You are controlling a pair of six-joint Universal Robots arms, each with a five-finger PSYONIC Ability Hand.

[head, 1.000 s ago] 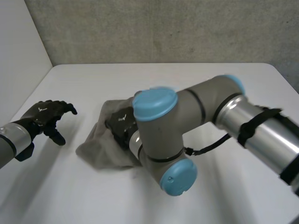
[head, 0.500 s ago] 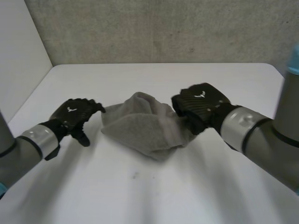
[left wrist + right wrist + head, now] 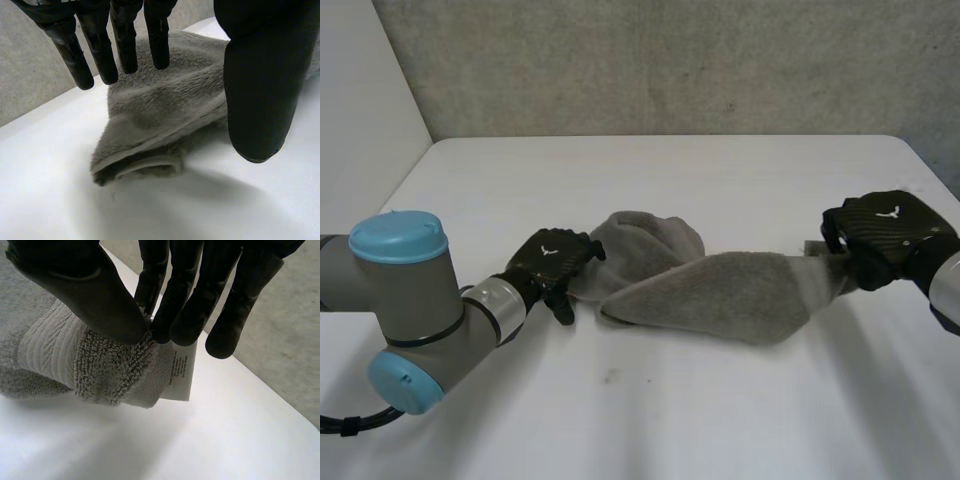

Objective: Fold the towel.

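Note:
A grey towel lies stretched and twisted across the white table, bunched at its left end. My right hand pinches the towel's right corner between thumb and fingers, right by its white care label. My left hand hovers at the bunched left end, its fingers straight over the cloth and its thumb standing apart, holding nothing.
A grey wall runs along the far side of the table. A white panel stands at the left. My left arm's elbow rests low at the near left.
My right hand has pulled the towel corner far to the right, stretching the cloth out. My left hand has moved right up to the towel's bunched left end.

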